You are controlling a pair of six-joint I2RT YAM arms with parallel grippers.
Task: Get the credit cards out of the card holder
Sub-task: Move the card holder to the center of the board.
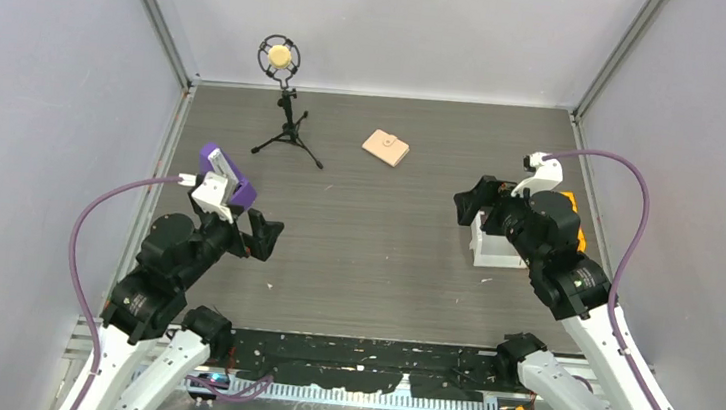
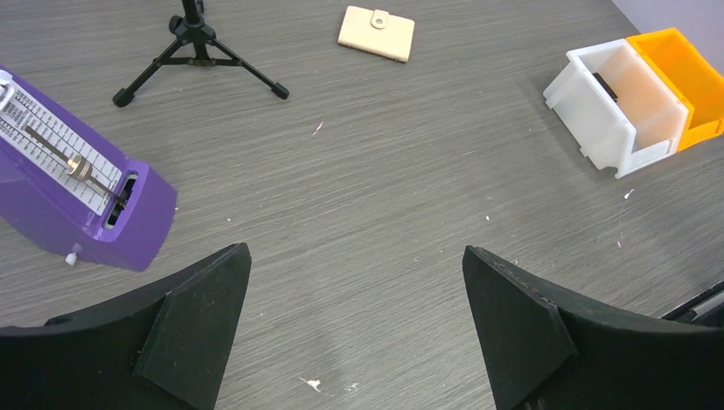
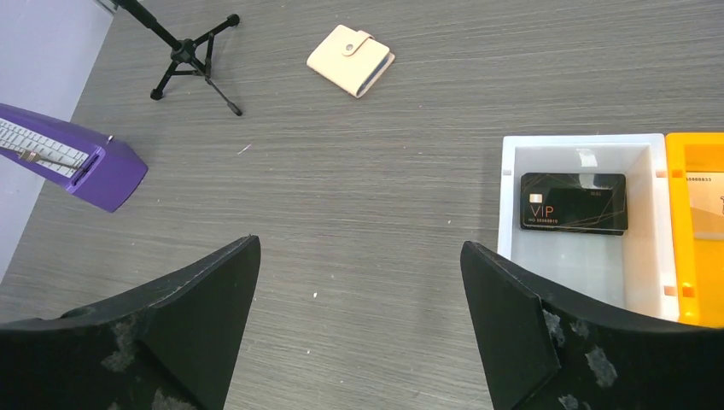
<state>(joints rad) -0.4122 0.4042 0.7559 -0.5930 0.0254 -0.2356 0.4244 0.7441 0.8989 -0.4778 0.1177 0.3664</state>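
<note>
Fingers: the left fingers point(image 2: 192, 320) are spread wide and hold nothing, with bare worktop point(image 2: 367, 213) between them. The right fingers point(image 3: 192, 320) are likewise wide and empty. Neither pair touches anything. Both sit well apart from the holder point(image 1: 386, 147), probably parked clear so each wrist camera takes in the whole field.

Task item: the holder lies flat at the far middle of the worktop, folded shut with its tab over the snap. No card shows at its edges, so whether any are inside cannot be told. It sits roughly between the two arms, likely so that either can get to it.

Cards: one black card point(image 3: 574, 202) lies flat in the white bin point(image 3: 510, 196). The orange bin point(image 3: 693, 282) beside it holds a pale card-like item, cut off at the frame edge. Both bins sit just under the right arm point(image 1: 560, 259), a probable drop point.

Arms: the left arm point(image 1: 168, 262) is folded low with its wrist pitched forward and inward, just beside the metronome point(image 2: 81, 201). The right arm mirrors that pose.

Other: a tripod point(image 1: 288, 129) stands at far left, uninvolved.
</note>
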